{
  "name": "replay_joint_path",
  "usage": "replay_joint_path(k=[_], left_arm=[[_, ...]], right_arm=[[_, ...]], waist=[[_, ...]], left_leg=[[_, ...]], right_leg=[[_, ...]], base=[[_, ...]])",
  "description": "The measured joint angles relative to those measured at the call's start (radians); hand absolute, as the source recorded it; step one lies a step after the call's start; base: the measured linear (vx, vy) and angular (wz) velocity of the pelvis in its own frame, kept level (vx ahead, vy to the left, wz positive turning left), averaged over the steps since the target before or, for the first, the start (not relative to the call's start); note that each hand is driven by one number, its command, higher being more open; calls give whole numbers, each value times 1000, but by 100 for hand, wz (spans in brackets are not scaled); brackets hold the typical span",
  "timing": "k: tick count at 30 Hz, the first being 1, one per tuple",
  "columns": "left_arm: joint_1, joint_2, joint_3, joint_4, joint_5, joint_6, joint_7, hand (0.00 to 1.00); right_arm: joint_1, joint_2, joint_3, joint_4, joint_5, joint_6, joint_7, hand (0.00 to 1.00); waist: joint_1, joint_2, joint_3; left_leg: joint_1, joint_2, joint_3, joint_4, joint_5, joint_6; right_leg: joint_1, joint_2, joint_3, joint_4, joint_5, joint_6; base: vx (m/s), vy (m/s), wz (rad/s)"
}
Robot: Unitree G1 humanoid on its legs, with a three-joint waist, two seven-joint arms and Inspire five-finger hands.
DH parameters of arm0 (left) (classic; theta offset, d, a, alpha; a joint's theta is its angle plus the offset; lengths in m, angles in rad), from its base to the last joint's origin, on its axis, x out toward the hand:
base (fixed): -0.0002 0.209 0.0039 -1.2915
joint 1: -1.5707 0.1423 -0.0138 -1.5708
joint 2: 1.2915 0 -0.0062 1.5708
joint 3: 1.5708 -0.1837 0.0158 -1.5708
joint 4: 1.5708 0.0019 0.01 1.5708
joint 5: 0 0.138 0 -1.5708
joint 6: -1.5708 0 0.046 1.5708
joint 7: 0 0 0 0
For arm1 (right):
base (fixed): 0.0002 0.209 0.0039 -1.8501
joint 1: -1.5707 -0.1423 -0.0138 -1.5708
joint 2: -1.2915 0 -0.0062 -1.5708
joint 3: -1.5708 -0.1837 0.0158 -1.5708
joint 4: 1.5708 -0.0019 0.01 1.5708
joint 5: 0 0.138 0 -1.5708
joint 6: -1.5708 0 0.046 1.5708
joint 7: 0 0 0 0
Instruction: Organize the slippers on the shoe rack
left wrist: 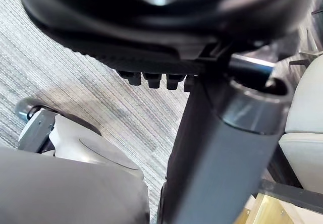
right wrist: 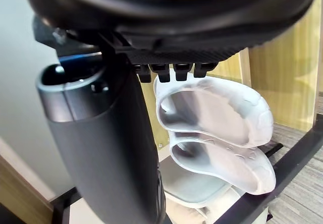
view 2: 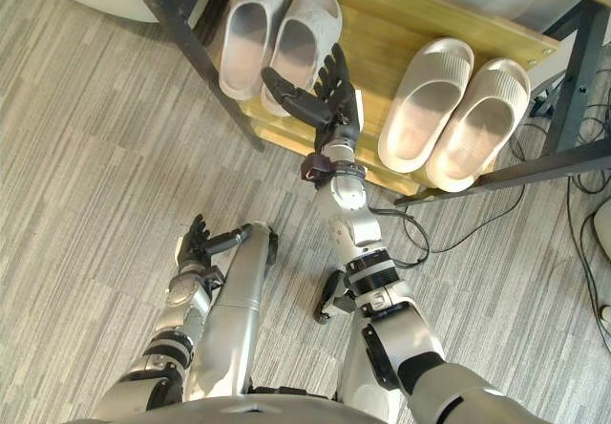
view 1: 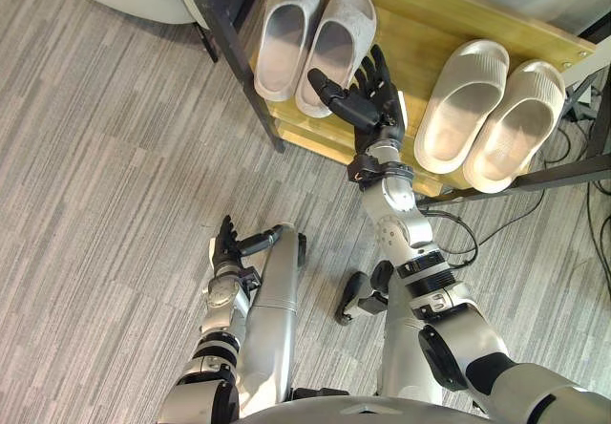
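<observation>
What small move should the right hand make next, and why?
Probably draw the right hand back from the wooden rack shelf: it is open and holds nothing, and the left pair and right pair of pale grey moulded slippers already lie side by side on it.

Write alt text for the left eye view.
The right hand, fingers open, reaches over the wooden shelf between the left pair and the right pair of pale slippers. The left hand hangs open above the grey floor.
</observation>
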Motion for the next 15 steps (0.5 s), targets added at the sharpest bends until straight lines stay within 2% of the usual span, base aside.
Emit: replay_joint_path(k=[6,10,13,15], left_arm=[[60,13,-1,0,31,9,-21,100],[96,30,-14,4,59,17,-23,100],[128,68,-81,51,81,21,-35,100],[149,90,-124,90,100,20,-41,100]], right_arm=[[202,0,5,-57,-56,12,54,100],[321,4,19,-101,-107,25,74,100],[447,2,51,-160,-146,25,102,100],[518,-15,87,-176,-196,24,135,100]], waist=[[-20,-10,-15],[-39,-46,-50],[-48,-77,-104],[-63,-89,-143]], left_leg=[[121,23,13,-26,-25,0],[199,24,25,-74,-26,-1],[291,24,41,-151,-21,-4],[363,24,50,-239,3,-2]], right_leg=[[119,21,5,-50,1,3],[189,22,8,-97,6,7],[272,24,9,-174,21,15],[340,33,5,-269,55,24]], base=[[26,11,-10],[21,1,-1],[87,15,-3],[116,35,-2]])
